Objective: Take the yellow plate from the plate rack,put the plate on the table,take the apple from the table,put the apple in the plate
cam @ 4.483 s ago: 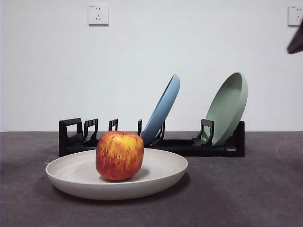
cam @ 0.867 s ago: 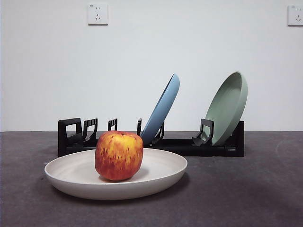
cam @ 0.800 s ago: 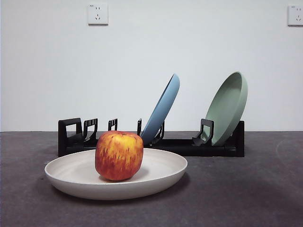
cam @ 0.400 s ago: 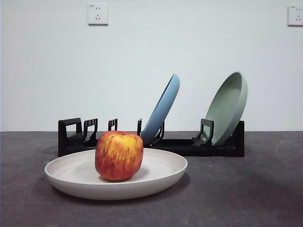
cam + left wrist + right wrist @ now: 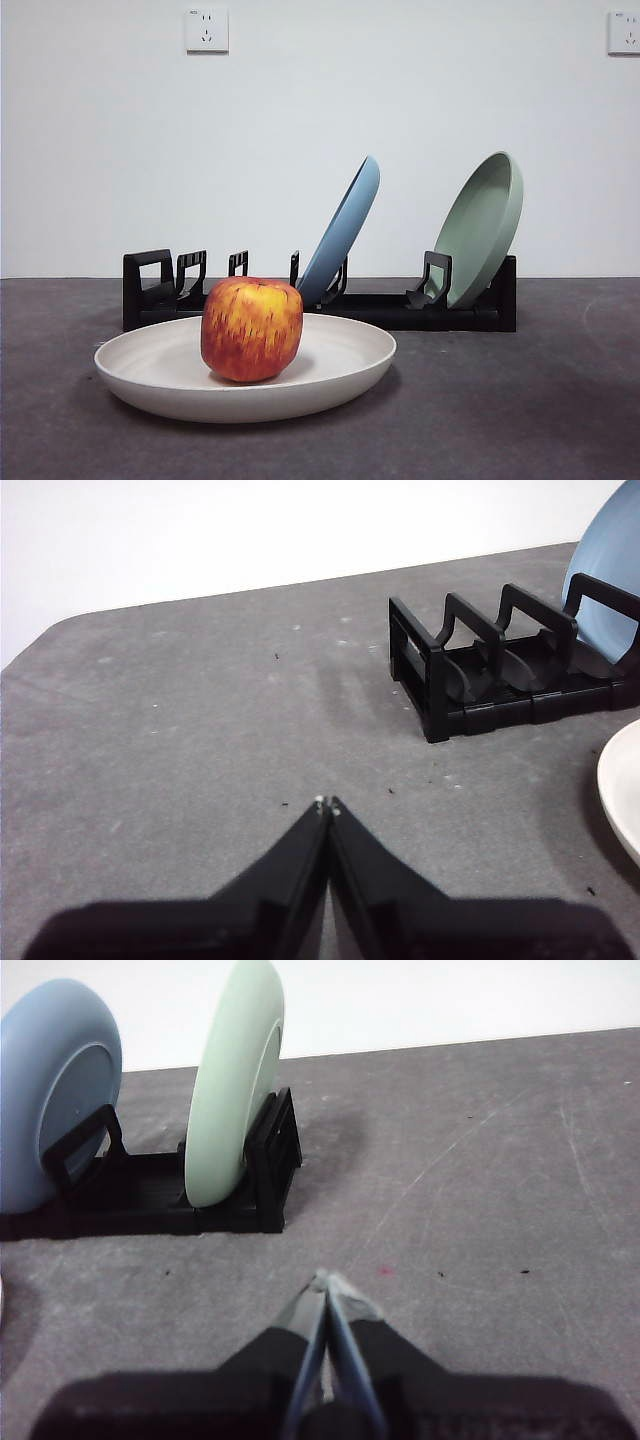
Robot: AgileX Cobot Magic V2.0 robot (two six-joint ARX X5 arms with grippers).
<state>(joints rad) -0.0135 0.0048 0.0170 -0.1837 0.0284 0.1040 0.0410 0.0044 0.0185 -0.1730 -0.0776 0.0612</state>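
Note:
The cream yellow plate lies flat on the dark grey table in front of the plate rack. The red and yellow apple stands in the plate, left of its middle. Neither arm shows in the front view. My left gripper is shut and holds nothing, hovering over bare table beside the rack's looped end, with the plate's rim at the picture's edge. My right gripper is shut and empty too, over bare table near the rack's other end.
A blue plate and a sage-green plate lean in the rack's slots; both also show in the right wrist view, blue plate and green plate. A white wall with two sockets stands behind the table.
A black arm tip at the top right corner 4.3 s ago has left the front view. Plate, apple and rack have not moved in the last second.

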